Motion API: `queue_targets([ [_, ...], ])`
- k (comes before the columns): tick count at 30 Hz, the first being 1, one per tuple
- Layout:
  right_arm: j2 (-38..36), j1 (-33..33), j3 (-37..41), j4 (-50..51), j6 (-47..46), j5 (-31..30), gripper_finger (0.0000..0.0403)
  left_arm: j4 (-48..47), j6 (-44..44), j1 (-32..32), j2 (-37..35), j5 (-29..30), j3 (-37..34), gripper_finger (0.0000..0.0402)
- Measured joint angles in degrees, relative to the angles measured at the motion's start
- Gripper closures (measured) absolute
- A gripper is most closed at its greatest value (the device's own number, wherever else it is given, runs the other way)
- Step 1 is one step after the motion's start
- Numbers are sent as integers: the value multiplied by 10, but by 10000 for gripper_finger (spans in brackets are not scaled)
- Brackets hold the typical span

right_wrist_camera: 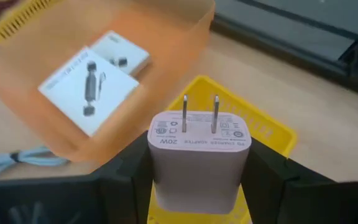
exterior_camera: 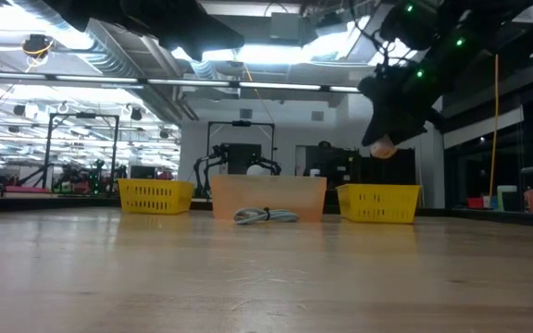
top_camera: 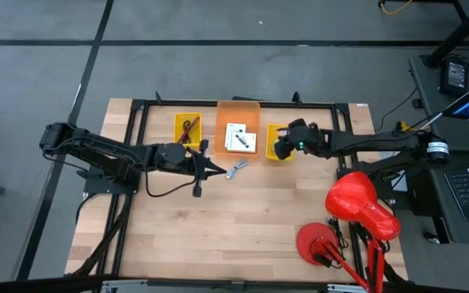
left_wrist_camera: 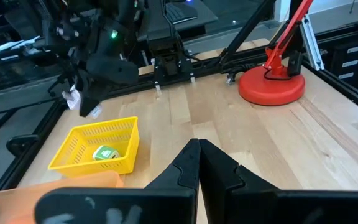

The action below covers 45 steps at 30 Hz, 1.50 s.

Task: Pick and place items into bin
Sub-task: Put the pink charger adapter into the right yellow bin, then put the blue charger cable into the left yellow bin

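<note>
Right gripper (right_wrist_camera: 199, 186) clamps a pink plug adapter (right_wrist_camera: 199, 158) above the yellow basket (top_camera: 277, 131) beside the orange bin (top_camera: 238, 114). Left gripper (top_camera: 222, 169), fingers closed and empty, hovers near that bin.

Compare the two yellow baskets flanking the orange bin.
The left yellow basket holds dark and maroon cords; the right yellow basket holds a green cube. The right gripper, gripping a pink power adapter, is above the right one; nothing is above the left. Both are same-sized yellow mesh.

Pink charger (right_wrist_camera: 199, 158) held upright, prongs up, above yellow basket (right_wrist_camera: 263, 127).
</note>
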State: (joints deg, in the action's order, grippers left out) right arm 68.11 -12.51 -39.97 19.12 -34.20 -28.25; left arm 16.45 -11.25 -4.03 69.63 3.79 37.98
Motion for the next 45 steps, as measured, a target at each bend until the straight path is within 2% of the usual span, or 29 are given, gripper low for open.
queue_targets([
  [10, 89, -25, 0, -45, 33, 6, 234, -1, 1, 0, 0, 0, 0, 400],
  [15, 116, -31, 0, -42, 41, 60, 234, -3, 1, 0, 0, 0, 0, 400],
  [30, 126, -31, 0, -7, 50, 66, 234, -13, 2, 0, 0, 0, 0, 400],
  [32, 126, -31, 0, -10, 53, 80, 222, -13, 2, 0, 0, 0, 0, 400],
  [37, 126, -31, 0, -8, 47, 95, 164, -14, 2, 0, 0, 0, 0, 400],
  [45, 126, -31, 0, -11, 52, 95, 151, -14, 10, 0, 0, 0, 0, 400],
])
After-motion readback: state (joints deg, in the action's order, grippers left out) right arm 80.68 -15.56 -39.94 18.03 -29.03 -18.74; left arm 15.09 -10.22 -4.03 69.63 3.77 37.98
